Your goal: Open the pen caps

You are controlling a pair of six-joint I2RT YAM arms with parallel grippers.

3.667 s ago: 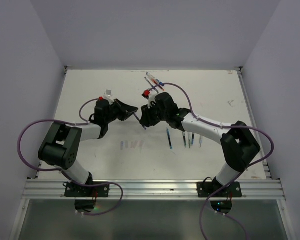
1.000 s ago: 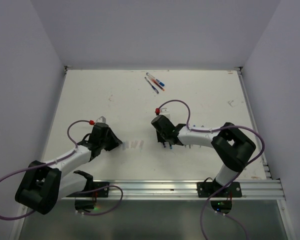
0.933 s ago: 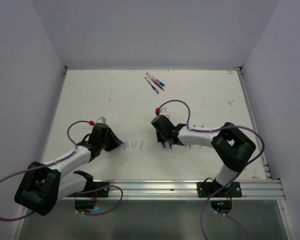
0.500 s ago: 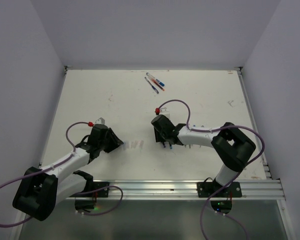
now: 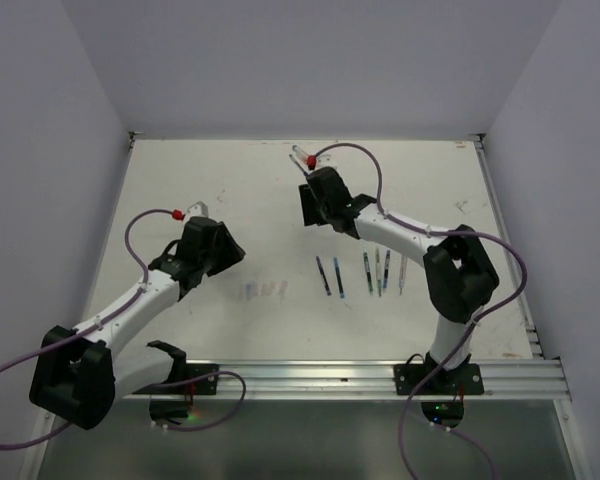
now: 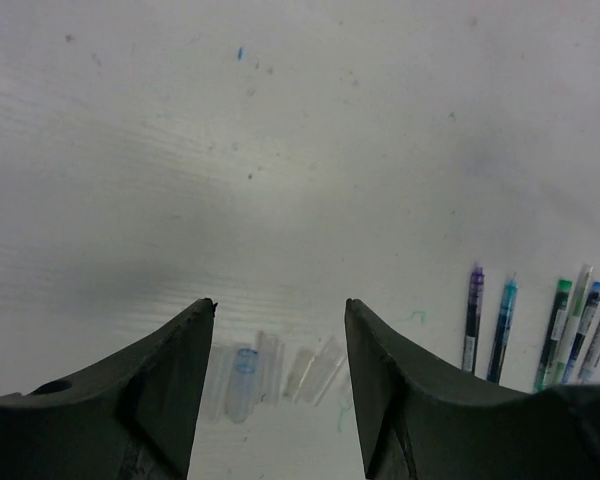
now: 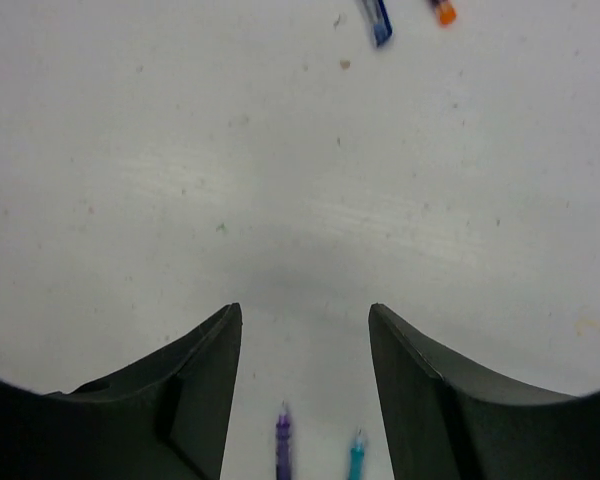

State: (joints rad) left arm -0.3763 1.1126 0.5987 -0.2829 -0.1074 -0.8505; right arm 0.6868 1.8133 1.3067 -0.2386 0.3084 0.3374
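Observation:
Several uncapped pens [image 5: 338, 277] lie side by side in a row on the white table [image 5: 180, 180]. Their pale, clear caps [image 5: 263, 291] lie in a small group to the left of the row. In the left wrist view the caps [image 6: 245, 365], one tinted blue, lie below the open, empty left gripper [image 6: 278, 303]. The row of pens [image 6: 473, 318] shows at its right. From above, the left gripper [image 5: 228, 255] hovers just left of the caps. The right gripper [image 5: 310, 205] is open, empty and beyond the row. Its wrist view [image 7: 304, 308] shows a purple pen tip [image 7: 282, 450] and a teal pen tip [image 7: 356, 460].
Three more pens lie at the far middle of the table; a blue end [image 7: 378, 20] and an orange end [image 7: 441, 10] show in the right wrist view, mostly hidden by the right arm from above. White walls enclose the table.
The right gripper has moved from the pen row toward the far side, uncovering the row. The left gripper has drawn back and away from the caps.

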